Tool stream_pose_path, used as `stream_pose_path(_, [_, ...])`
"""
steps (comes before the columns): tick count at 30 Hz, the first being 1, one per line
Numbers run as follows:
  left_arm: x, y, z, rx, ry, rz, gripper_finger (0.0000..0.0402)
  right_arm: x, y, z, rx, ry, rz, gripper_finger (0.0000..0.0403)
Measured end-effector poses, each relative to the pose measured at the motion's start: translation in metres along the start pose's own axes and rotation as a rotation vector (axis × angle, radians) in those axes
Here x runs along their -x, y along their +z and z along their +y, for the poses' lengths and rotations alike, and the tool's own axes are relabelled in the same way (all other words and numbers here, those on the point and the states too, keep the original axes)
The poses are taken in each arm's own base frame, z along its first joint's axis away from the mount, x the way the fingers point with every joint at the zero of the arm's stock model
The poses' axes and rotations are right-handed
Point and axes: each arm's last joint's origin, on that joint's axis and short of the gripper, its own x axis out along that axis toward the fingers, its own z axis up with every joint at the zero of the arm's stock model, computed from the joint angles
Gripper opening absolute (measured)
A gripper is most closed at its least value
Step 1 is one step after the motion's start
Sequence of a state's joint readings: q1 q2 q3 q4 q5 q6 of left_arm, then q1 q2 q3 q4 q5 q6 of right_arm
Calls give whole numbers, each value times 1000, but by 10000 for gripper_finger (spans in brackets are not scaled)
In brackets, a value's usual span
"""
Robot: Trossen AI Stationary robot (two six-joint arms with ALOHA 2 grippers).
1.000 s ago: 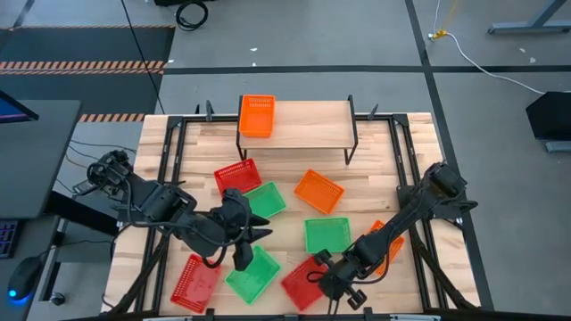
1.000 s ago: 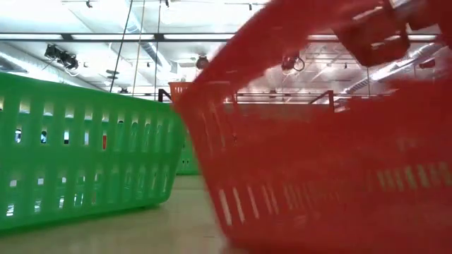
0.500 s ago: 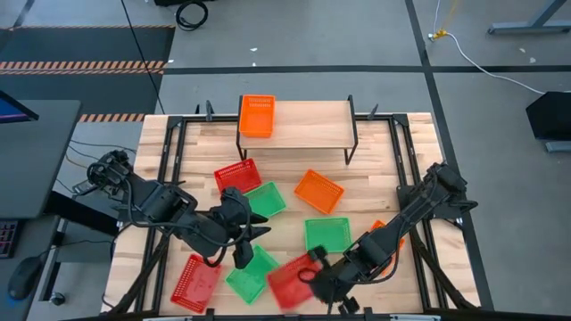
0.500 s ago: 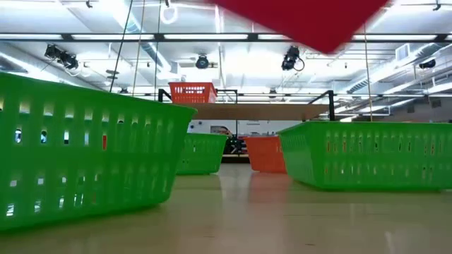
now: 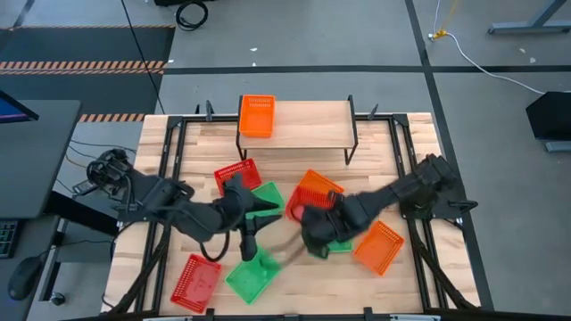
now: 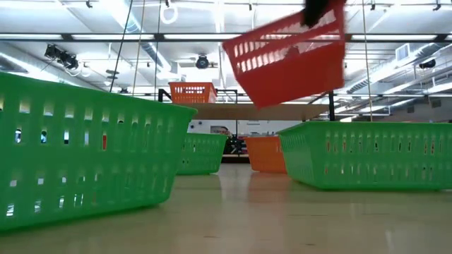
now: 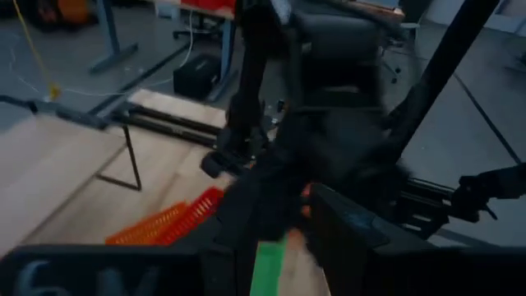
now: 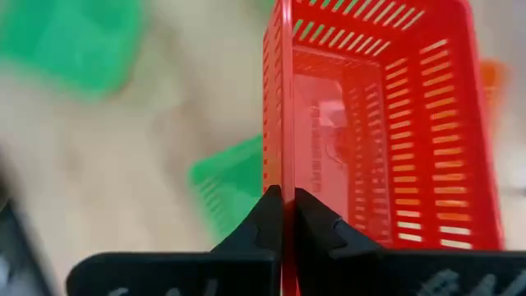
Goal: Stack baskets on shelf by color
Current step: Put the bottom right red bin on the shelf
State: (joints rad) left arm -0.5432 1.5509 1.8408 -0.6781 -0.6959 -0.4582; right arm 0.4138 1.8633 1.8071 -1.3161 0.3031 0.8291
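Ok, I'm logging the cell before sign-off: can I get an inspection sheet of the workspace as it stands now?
Surface: wood-plank table, baskets scattered.
Job's things: one orange basket on the shelf; red basket airborne.
Clutter: nothing seen.
Grippers: right gripper shut on the red basket's wall; left gripper over a green basket, holding nothing visible.
Cables: bundle at the left arm's base.
Surroundings: cord on the floor.
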Motion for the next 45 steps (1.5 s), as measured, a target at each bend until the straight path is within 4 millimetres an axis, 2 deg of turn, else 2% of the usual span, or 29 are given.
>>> stream_pose_path(4, [21,15,16,-61,-7,-33,117,7,26,-29,-102,-83,-36,13])
stream_pose_path(9, [62,35,43,-135,-36,-88,117,24,63,-67,-240,-154,-157,13])
stream_pose_path(12, [81,41,58,-154,-36,-95,117,26,82,-94,-337,-173,-198,13])
stream_pose_path(16, [93,41,70,-171,-25,-76,117,18,100,-130,-488,-213,-203,13])
stream_pose_path(20, [96,40,73,-173,-20,-63,117,11,113,-158,-609,-227,-220,13])
stream_pose_path(26, [96,39,74,-172,-18,-54,117,5,118,-198,-738,-318,-191,13])
stream_pose_path(30, [96,39,74,-162,-17,-51,117,-3,119,-217,-778,-337,-152,13])
stream_pose_path(39, [95,39,73,-118,-18,-50,117,-42,104,-226,-856,-384,-11,17])
stream_pose_path(45, [95,39,73,-98,-9,-52,117,-46,105,-230,-851,-399,-28,35])
